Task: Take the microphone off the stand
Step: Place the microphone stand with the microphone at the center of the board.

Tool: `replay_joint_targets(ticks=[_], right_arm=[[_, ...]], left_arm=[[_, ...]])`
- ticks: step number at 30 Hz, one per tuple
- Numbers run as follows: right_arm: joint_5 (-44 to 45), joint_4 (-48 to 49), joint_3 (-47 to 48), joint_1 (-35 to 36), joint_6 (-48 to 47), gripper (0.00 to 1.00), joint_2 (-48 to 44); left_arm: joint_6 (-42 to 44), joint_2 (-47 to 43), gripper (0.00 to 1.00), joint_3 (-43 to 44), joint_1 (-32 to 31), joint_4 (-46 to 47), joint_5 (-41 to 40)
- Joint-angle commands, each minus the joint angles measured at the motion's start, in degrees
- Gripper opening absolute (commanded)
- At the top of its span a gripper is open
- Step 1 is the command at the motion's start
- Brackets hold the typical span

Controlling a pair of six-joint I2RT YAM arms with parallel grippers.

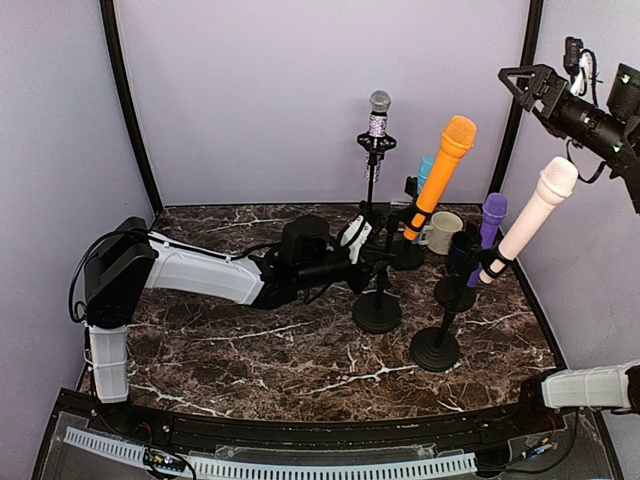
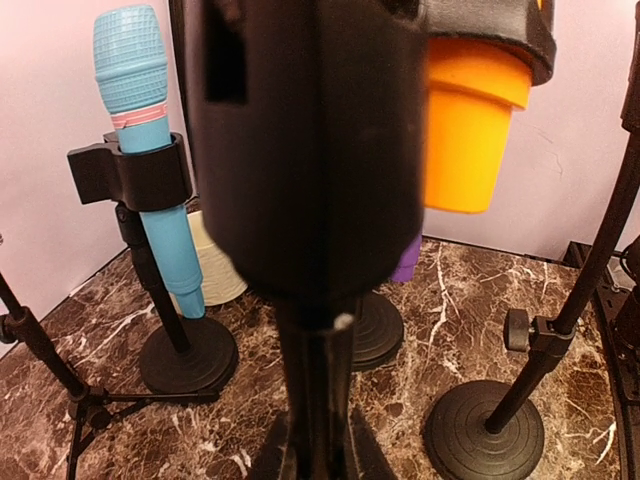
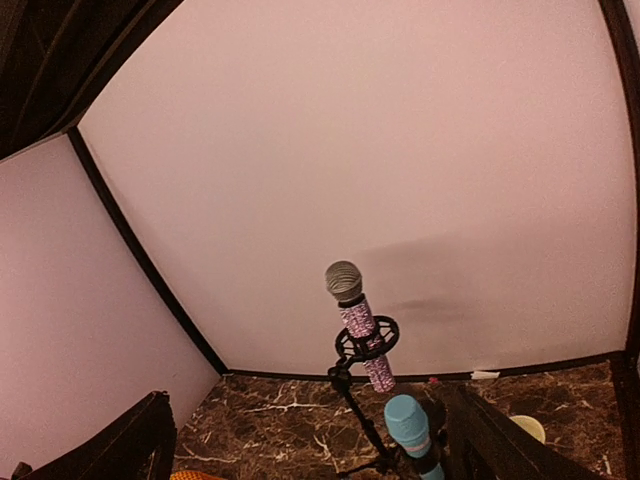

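With the left tool squeezing the black stand steady, the wide-open right tool should grab the orange microphone and slide it out gently.

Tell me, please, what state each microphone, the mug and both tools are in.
orange microphone, clipped in, tilted
blue microphone, clipped in, near upright
purple microphone, in its holder, tilted
cream microphone, clipped in, tilted
glitter microphone, upright in ring mount
mug, upright
left tool, shut on the stand under the orange microphone
right tool, open, high up, holding nothing
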Motion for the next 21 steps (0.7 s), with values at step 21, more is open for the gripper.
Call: replay_joint_targets(ticks=[21], right_arm=[[27.6, -4.3, 13.2, 33.7, -12.0, 0.98, 10.4]], left_arm=[[-1.3, -23.4, 0.00, -24.9, 3.9, 6.0, -8.2]])
